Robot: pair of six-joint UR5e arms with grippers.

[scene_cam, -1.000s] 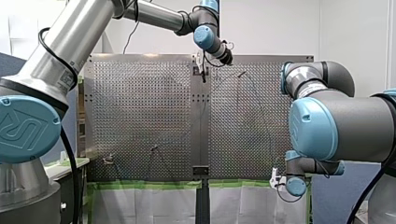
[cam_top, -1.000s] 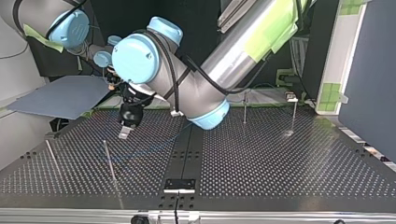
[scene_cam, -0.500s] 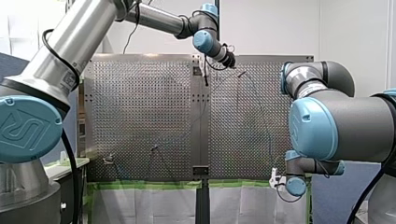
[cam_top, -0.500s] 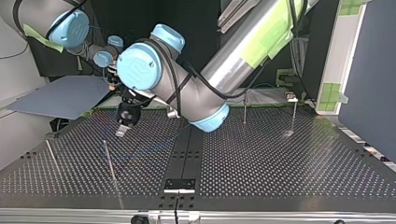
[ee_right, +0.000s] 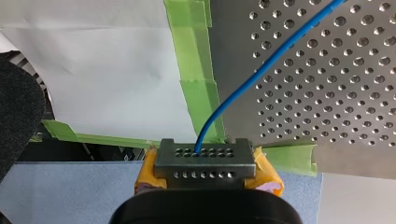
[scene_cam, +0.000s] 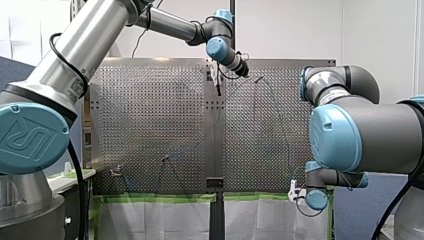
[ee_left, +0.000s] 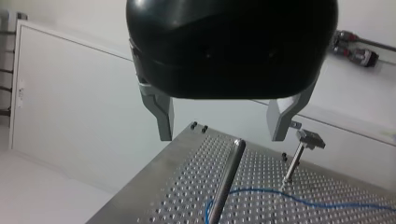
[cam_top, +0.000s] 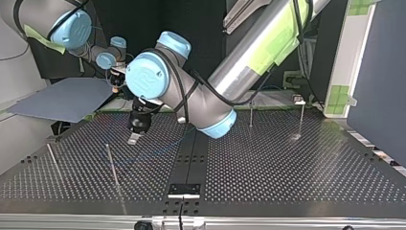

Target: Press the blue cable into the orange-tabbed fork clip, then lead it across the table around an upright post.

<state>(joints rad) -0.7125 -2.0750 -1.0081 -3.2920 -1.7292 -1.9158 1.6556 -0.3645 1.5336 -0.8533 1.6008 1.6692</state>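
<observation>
- Right wrist view: my right gripper (ee_right: 204,151), a perforated metal jaw plate over yellow pads, is clenched on the thin blue cable (ee_right: 261,72). The cable leaves the fingers and runs up and away over the perforated metal table (ee_right: 355,102). Strips of green tape (ee_right: 198,100) line the table's edge just beside the gripper.
- Left wrist view: my left gripper (ee_left: 222,137), black with bare metal fingers (ee_left: 161,114), is released; its fingers stand wide apart with nothing between them. Ahead of them, roughly on the line between the fingers, rises a grey metal upright rod (ee_left: 228,179). The cable lies on the table, curls at the rod's foot and runs off past a slimmer post with a flat metal head (ee_left: 295,161). Whether that head is the fork clip I cannot tell.
- Top view: my left gripper hangs low over the table in the view's left half, near a thin rod but not touching it. My right gripper sits at the far left edge.
- Front view: my left arm (scene_cam: 165,22) reaches to the table's far middle. My right gripper is at the near right corner.
</observation>
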